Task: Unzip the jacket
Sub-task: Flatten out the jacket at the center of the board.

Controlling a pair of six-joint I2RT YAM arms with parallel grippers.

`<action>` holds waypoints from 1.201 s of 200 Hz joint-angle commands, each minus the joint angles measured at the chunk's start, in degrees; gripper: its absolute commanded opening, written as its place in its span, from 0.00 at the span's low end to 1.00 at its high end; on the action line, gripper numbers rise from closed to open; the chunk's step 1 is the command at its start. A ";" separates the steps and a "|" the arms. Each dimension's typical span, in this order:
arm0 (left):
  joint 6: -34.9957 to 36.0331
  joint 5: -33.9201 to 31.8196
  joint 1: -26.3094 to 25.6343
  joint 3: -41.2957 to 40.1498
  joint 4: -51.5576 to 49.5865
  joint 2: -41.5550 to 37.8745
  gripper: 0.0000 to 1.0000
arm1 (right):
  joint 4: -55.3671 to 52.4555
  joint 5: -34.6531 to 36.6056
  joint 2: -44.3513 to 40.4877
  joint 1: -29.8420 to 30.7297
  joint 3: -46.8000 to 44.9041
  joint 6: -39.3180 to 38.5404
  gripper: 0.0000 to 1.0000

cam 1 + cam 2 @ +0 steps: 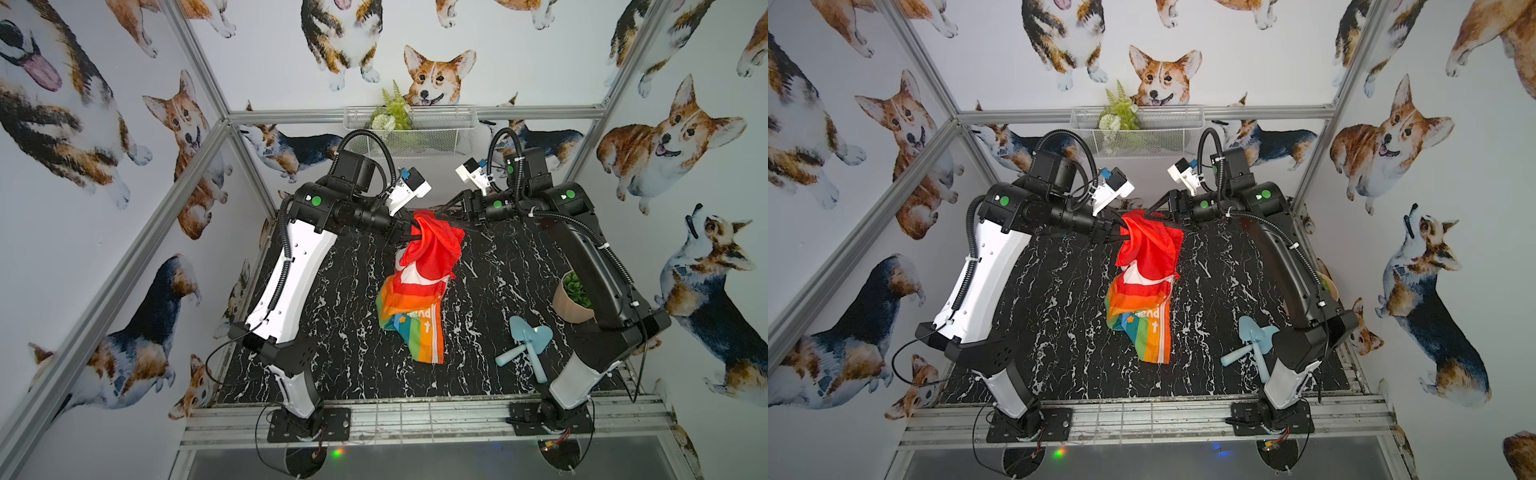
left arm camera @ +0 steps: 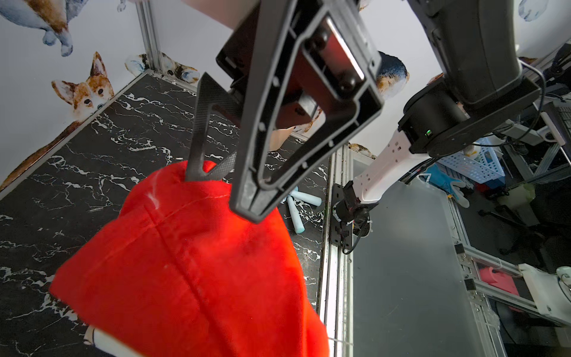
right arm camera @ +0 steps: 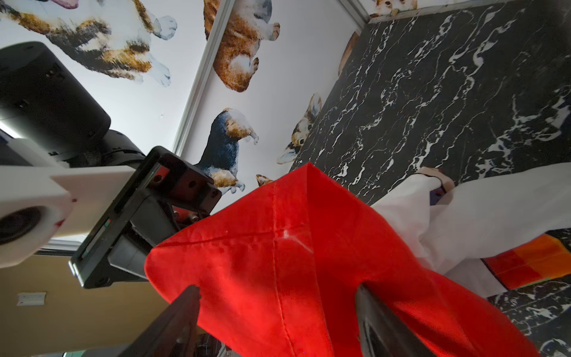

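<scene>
Pinching red hood point(image 2: 185, 262), left fingers point(image 2: 247, 201) pressed together, holding jacket point(image 1: 415, 316) up above tabletop point(image 1: 332, 291); rainbow half droops below, white zipper point(image 1: 435, 332) along its edge. Right fingers point(image 3: 182, 312) spread wide, hood fabric between them, not clamped.

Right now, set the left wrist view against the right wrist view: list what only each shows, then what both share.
Only the left wrist view: pale blue tool handles lying on the table. Only the right wrist view: the left gripper shut, pinching the jacket's red hood, and the jacket's rainbow stripes. Both: the right gripper open, the red hood and the black marble table.
</scene>
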 commanded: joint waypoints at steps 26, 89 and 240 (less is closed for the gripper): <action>0.79 0.73 0.75 1.52 0.95 1.56 0.00 | 7.59 -5.14 -2.51 1.42 -4.58 3.41 0.74; -1.46 2.29 2.89 1.67 3.35 1.94 0.00 | 11.62 -7.05 -3.39 1.63 -7.63 6.93 0.42; -37.27 -32.96 8.12 -22.54 12.88 -5.36 1.00 | -4.54 34.02 -4.20 -12.39 -6.98 18.39 0.00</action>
